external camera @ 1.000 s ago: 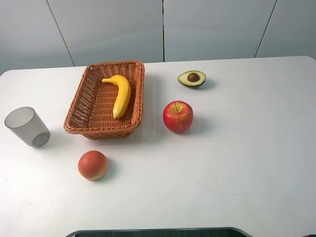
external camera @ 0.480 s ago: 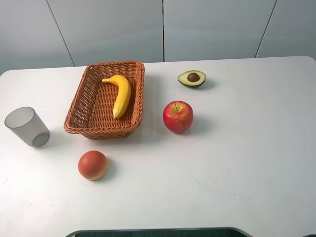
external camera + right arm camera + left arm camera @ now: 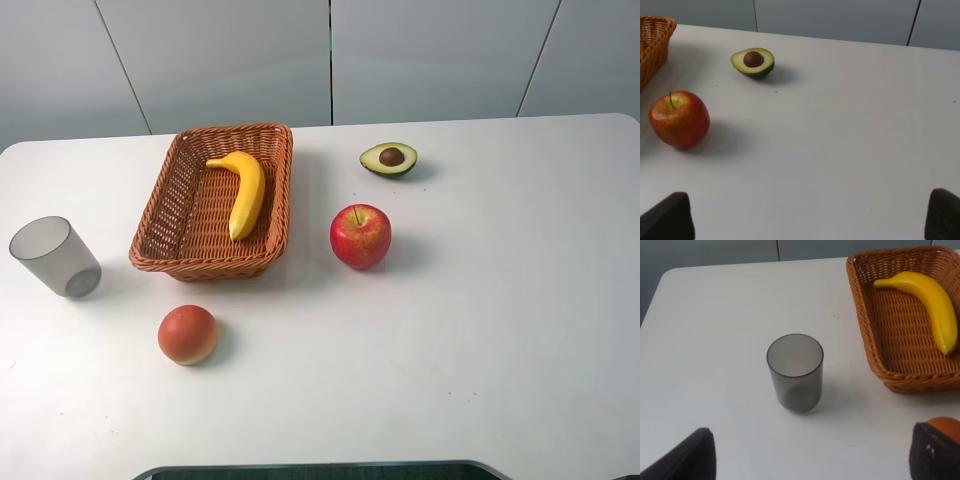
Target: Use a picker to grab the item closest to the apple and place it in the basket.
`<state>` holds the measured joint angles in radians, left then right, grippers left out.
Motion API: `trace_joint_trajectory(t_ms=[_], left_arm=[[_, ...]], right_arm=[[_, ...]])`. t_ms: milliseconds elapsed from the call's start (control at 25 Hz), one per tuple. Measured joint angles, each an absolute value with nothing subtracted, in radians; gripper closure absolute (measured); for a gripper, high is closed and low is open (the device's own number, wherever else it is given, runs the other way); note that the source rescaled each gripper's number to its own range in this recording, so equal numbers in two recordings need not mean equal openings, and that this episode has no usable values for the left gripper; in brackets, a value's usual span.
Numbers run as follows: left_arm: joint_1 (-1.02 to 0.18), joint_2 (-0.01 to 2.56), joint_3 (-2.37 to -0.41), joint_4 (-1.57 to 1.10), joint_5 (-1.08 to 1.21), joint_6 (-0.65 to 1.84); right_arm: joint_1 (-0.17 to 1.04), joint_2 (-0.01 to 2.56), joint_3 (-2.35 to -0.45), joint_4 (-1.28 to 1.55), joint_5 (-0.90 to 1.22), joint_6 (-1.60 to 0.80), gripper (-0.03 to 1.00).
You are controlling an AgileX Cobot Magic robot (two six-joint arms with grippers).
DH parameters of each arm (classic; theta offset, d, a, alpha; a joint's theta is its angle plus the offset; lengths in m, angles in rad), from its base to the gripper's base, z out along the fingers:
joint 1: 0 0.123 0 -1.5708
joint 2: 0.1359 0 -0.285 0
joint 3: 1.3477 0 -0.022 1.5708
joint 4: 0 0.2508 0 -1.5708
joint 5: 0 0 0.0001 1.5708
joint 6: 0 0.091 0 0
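A red apple [image 3: 360,236] [image 3: 679,119] stands near the table's middle. Behind it lies a halved avocado [image 3: 389,158] [image 3: 753,62], pit up, the thing nearest the apple. Left of the apple sits the wicker basket [image 3: 205,268] [image 3: 875,350], which holds a banana [image 3: 245,192] [image 3: 935,305]. Neither gripper shows in the exterior high view. In the left wrist view my left gripper [image 3: 812,460] is open over the table before a cup. In the right wrist view my right gripper [image 3: 805,220] is open, well short of the apple and avocado. Both are empty.
A grey translucent cup [image 3: 55,257] [image 3: 795,372] stands upright left of the basket. An orange fruit [image 3: 187,334] [image 3: 945,422] lies in front of the basket, beside my left gripper's dark finger [image 3: 935,455]. The white table [image 3: 500,330] ends at a grey wall behind.
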<state>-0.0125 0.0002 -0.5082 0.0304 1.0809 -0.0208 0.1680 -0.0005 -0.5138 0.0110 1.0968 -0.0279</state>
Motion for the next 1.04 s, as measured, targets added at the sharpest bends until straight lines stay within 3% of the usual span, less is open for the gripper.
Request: trace_joint_trajectory(t_ms=[1040], left_arm=[[-0.012,0.000,-0.508,0.030,1.081,-0.015]], right_arm=[[0.168,-0.001,-0.514,-0.017,1.097,0.024,-0.03]])
